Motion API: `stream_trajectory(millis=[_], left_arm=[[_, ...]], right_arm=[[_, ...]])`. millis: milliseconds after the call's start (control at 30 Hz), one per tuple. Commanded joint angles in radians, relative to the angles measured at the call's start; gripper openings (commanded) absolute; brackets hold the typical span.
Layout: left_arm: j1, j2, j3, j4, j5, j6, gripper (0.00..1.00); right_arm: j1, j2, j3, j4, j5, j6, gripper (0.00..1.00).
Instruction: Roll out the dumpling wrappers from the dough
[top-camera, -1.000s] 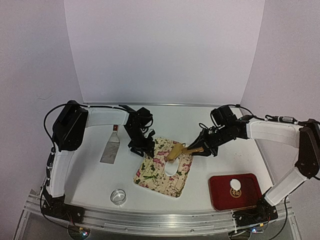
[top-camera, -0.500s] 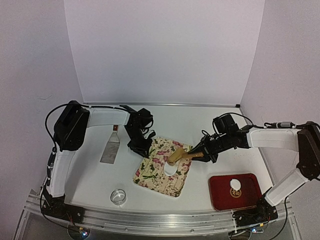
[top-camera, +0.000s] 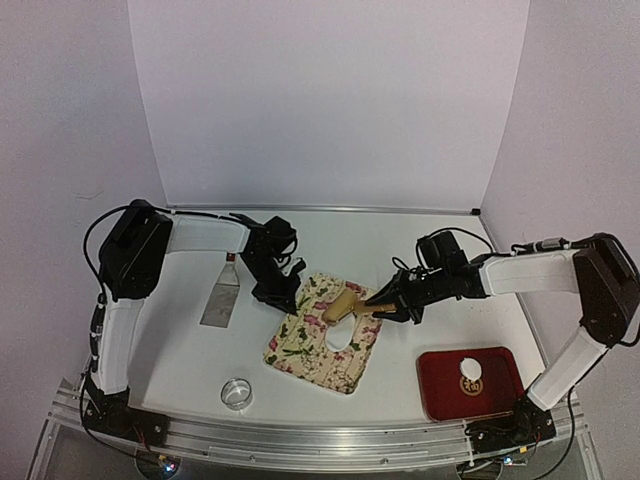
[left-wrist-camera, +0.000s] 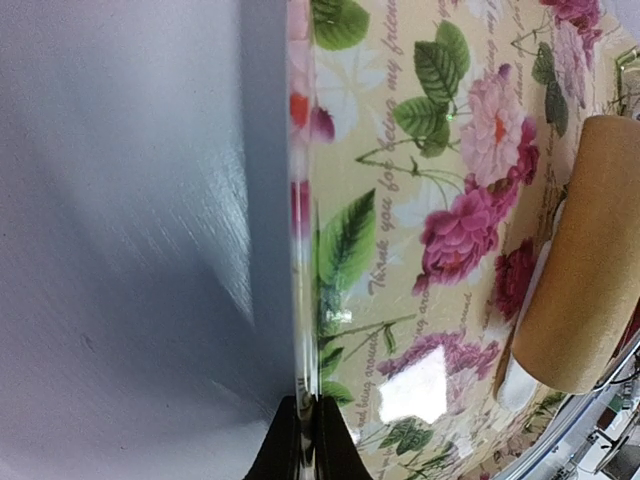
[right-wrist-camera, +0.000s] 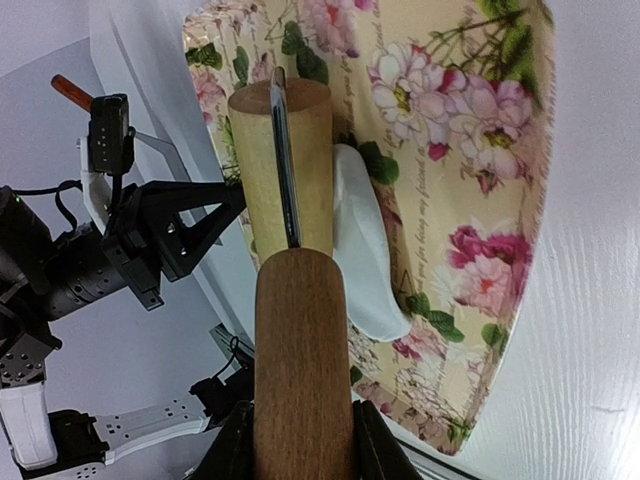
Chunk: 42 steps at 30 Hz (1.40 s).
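So, the table (top-camera: 430, 250) carries everything. The floral board (top-camera: 293, 347) sits mid-table as the work surface; the left gripper (top-camera: 281, 297) is pinched on its far-left edge, jaws closed with only the thin board between them (left wrist view). My read: it's an anchor so the board doesn't skate under rolling load.

The red tray (top-camera: 440, 390) is parked near-right, well apart from the board; likely the drop-off, since one finished wrapper (top-camera: 471, 371) lies in it.

The rolling pin (top-camera: 345, 303) lies across the board's right half, roller on the dough, handle pointing right. The right gripper (top-camera: 396, 300) has its jaws clamped round that handle, a finger (right-wrist-camera: 236, 442) on either side in the right wrist view; an end grip probably keeps the fingers off the dough and leaves the roller free.

The spatula (top-camera: 222, 300) lies on the table left of the board, nothing on it; probably for lifting discs. The ring cutter (top-camera: 237, 392) stands near-left, apart from all.

The dumpling wrapper (top-camera: 341, 336) in work is on the board, partly under the roller, white edge poking out beside it; looks mid-roll, thinning not finished.
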Motion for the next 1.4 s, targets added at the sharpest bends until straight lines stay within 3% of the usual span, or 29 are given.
stream_trajectory(millis=[0,300,600,700,967,1367], left_arm=[[-0.003,-0.015,-0.071,-0.014,-0.008,0.002,0.00],[0.037,-0.031,-0.102,-0.001,-0.002,-0.018,0.00],[0.044,-0.008,-0.051,-0.018,0.014,-0.001,0.00],[0.045,-0.006,-0.041,-0.021,0.012,-0.001,0.00],[0.046,0.002,-0.028,-0.021,0.020,-0.011,0.00],[0.046,-0.018,-0.054,-0.010,0.024,-0.028,0.00]], right_arm=[[0.014,0.124,-0.089,-0.335,0.224,-0.001,0.00],[0.018,-0.131,-0.143,-0.415,0.190,-0.030,0.00],[0.026,-0.006,0.291,-0.381,0.082,-0.179,0.00],[0.041,-0.014,0.363,-0.381,0.077,-0.176,0.00],[0.097,-0.173,0.189,-0.382,0.083,-0.123,0.00],[0.145,-0.178,0.032,-0.384,0.089,-0.157,0.00]])
